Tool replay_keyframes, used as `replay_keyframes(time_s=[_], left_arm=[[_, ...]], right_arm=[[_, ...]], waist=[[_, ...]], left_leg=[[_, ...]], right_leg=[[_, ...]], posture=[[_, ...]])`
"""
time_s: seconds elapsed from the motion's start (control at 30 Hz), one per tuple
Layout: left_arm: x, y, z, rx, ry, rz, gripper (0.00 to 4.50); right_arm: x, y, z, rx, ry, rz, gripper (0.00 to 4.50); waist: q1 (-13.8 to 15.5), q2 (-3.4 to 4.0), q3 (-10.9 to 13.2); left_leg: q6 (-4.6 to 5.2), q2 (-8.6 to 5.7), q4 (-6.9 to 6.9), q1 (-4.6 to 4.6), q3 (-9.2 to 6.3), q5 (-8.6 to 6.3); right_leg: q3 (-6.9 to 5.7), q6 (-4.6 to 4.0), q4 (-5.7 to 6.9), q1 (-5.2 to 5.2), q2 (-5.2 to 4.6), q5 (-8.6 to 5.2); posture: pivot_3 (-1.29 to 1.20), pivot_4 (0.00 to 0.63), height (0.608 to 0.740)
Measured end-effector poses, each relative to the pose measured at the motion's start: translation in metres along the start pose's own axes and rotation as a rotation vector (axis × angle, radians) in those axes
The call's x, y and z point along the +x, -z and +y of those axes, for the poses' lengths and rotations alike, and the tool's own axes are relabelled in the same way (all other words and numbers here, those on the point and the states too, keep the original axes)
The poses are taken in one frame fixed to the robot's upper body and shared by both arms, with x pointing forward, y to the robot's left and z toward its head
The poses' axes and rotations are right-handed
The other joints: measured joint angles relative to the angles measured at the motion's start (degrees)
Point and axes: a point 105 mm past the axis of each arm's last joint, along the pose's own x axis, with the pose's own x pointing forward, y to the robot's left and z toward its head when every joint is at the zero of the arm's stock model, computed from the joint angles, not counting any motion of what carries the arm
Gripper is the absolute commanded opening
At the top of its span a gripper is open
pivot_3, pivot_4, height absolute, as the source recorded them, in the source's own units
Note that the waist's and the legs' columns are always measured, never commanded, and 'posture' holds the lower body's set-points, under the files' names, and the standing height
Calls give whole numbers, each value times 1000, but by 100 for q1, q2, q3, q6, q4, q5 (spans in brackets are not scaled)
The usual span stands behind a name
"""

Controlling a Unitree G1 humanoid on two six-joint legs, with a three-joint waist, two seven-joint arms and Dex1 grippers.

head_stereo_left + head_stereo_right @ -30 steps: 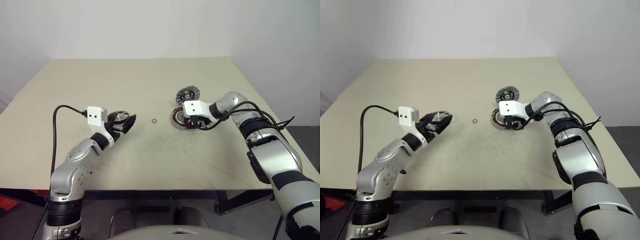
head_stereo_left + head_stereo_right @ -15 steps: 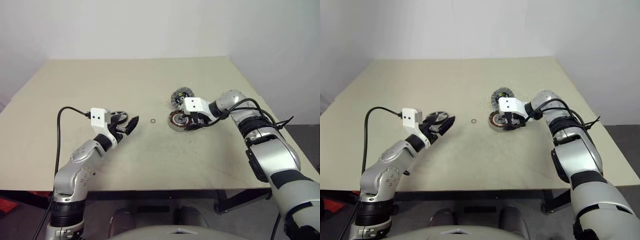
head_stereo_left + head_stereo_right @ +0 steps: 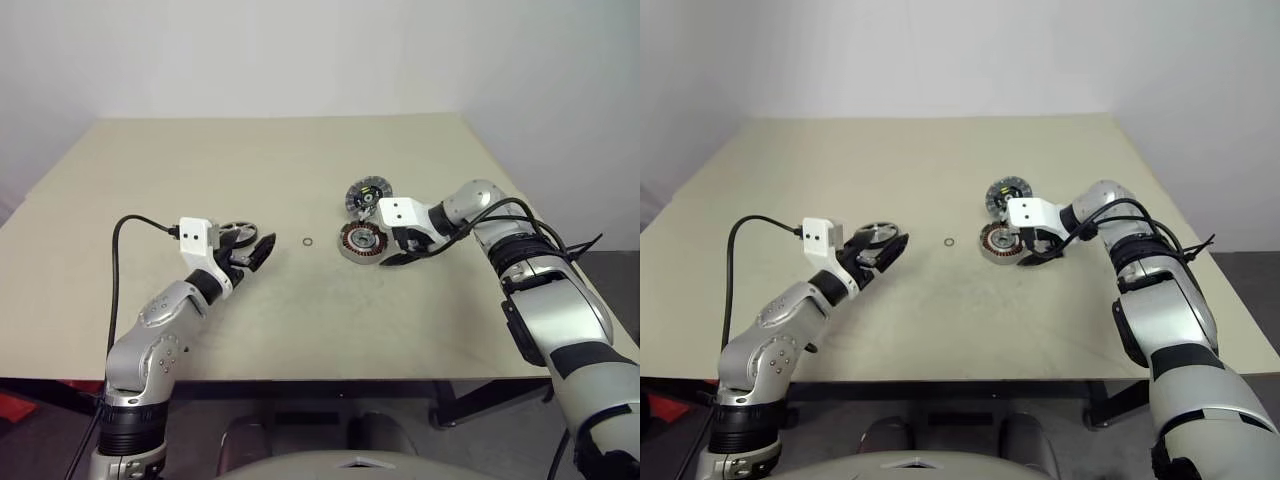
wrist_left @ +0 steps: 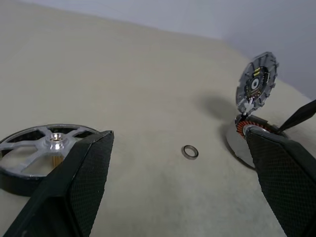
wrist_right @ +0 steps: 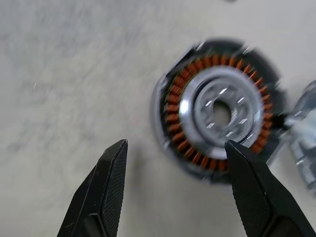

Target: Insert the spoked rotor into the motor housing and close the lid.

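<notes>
The motor housing (image 3: 360,242), a short silver cylinder with copper windings, lies open on the table right of centre. Just behind it the lid (image 3: 368,194), a grey disc with yellow marks, stands tilted on its edge, touching the housing's far side. My right gripper (image 3: 400,255) hangs open just right of the housing, with the windings (image 5: 217,111) in front of its fingertips and nothing held. At the left lies the spoked rotor (image 4: 44,150), flat on the table. My left gripper (image 3: 262,248) is open beside it and held level, a little above the table.
A tiny metal ring (image 3: 309,242) lies on the table between the rotor and the housing. The beige table (image 3: 300,330) has wide bare room in front and behind. A black cable (image 3: 125,250) loops from my left wrist.
My right gripper has opened off the housing and drawn slightly to the right, uncovering it. The left arm has moved slightly; the camera view shifted a little.
</notes>
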Motion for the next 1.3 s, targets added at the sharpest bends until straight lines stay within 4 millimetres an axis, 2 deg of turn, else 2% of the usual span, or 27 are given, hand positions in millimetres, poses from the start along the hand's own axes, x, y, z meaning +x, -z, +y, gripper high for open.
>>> replay_keyframes(time_s=[0.23, 0.33, 0.57, 0.63, 0.73, 1.17, 1.3], left_arm=[[0, 1, 0, -3, -8, -1, 4500], [-1, 2, 1, -5, -11, 2, 4500], [-1, 4, 0, -16, -18, -3, 4500], [0, 5, -1, -20, -17, -2, 4500], [0, 7, -3, -20, -16, 3, 4500], [0, 6, -2, -20, -30, -9, 4500], [0, 5, -2, -20, -32, -17, 4500]], right_arm=[[4, 4, 4, -18, -7, 24, 3543], [5, 4, 2, -18, 3, 25, 2925], [3, 2, -4, -31, 36, 36, 708], [5, 0, -5, -39, 36, 31, 708], [6, 1, -4, -33, 34, 33, 87], [7, 2, -4, -35, 26, 51, 36], [10, -3, -7, 5, 28, 29, 36]], waist=[[-16, -1, -1], [-16, -1, -1], [-11, -2, -1], [-11, -2, -2], [-8, -2, -2], [1, -2, -1], [-7, -2, -1]], left_leg=[[-2, 0, 3, 4, 1, -1], [-4, 0, 5, 5, 1, -1], [1, 1, 2, 2, 1, -3], [1, 0, 3, 2, 2, -3], [-3, 0, 4, 3, 2, -5], [-2, -1, 5, 1, 2, -4], [-1, 0, 4, 1, 2, -4]], right_leg=[[1, -1, 4, 1, 0, 1], [2, -3, 5, 1, 0, 2], [0, -3, -1, 1, 0, 2], [1, -3, 0, 1, -1, 2], [1, -3, 3, 1, -1, 2], [0, -3, 2, 2, -3, 2], [0, -3, 2, 1, -2, 2]], posture=[[0, 0, 740], [0, 0, 740], [0, 0, 740], [0, 0, 740], [0, 0, 740], [0, 0, 740], [0, 0, 740]])
